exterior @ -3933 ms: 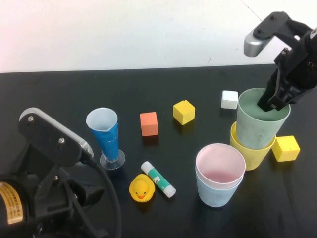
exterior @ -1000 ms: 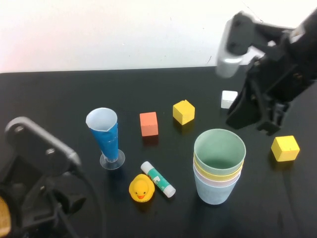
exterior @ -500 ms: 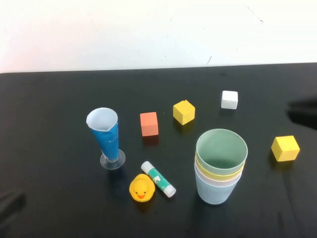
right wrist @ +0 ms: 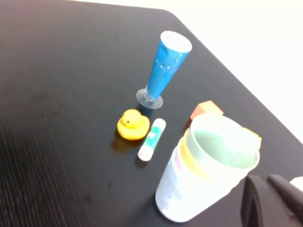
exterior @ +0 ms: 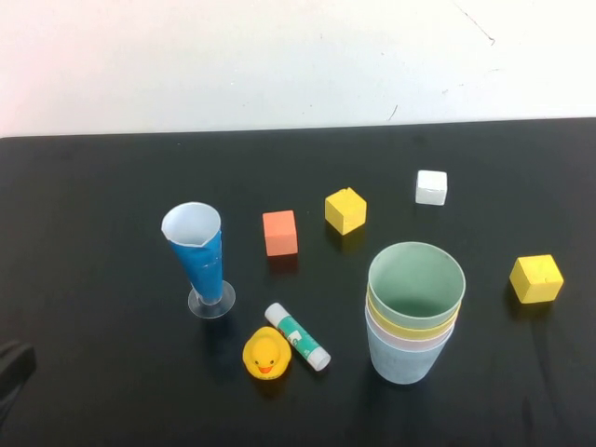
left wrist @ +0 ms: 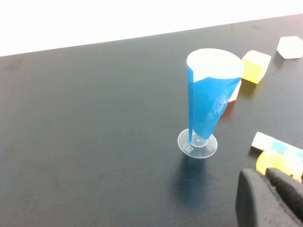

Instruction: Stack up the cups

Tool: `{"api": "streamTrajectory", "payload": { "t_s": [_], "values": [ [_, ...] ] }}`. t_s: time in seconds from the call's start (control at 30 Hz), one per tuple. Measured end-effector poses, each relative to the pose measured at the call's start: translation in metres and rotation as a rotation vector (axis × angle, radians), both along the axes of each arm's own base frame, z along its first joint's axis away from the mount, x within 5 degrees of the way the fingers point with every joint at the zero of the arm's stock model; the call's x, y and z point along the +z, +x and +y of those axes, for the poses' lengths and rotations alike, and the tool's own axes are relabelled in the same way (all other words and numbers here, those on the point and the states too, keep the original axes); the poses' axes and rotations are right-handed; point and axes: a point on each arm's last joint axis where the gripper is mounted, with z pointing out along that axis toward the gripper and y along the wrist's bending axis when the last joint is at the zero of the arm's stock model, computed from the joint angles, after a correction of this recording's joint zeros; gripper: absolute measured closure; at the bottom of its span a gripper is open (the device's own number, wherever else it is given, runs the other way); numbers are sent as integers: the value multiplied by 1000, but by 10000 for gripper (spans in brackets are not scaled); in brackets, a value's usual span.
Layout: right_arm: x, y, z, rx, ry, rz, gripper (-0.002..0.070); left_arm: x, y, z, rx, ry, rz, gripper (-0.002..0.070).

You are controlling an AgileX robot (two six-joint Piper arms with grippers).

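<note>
The four cups stand nested in one upright stack at the front right of the black table (exterior: pixel 93 186). The green cup (exterior: pixel 416 279) is innermost, then the yellow cup (exterior: pixel 410 325), a thin pink rim (exterior: pixel 386 337) and the light blue cup (exterior: pixel 402 363) outside. The stack also shows in the right wrist view (right wrist: pixel 199 184). My right gripper (right wrist: pixel 266 180) is shut and empty, beside the stack and apart from it. My left gripper (left wrist: pixel 265 174) is shut and empty, well above the table, well left of the duck (left wrist: pixel 279 163). Only the right gripper is out of the high view.
A tall blue cone glass (exterior: pixel 199 253) stands at the left centre. A yellow duck (exterior: pixel 265 354) and a glue stick (exterior: pixel 298 336) lie near it. An orange cube (exterior: pixel 279 232), a yellow cube (exterior: pixel 345 210), a white cube (exterior: pixel 431 186) and another yellow cube (exterior: pixel 535 277) are scattered.
The green and yellow cups went into the pink and blue pair, making one stack. The right arm let go and drew back out of the high view, and the left arm drew back to its left edge.
</note>
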Motion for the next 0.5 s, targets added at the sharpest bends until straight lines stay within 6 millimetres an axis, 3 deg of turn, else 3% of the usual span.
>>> {"api": "streamTrajectory", "payload": {
  "t_s": [0.27,0.5],
  "values": [
    [-15,-1,1,16,-28,56,678,0,0,0,0,-1,0,675],
    [-16,-1,0,18,-43,55,678,0,0,0,0,-1,0,675]
  ]
}}
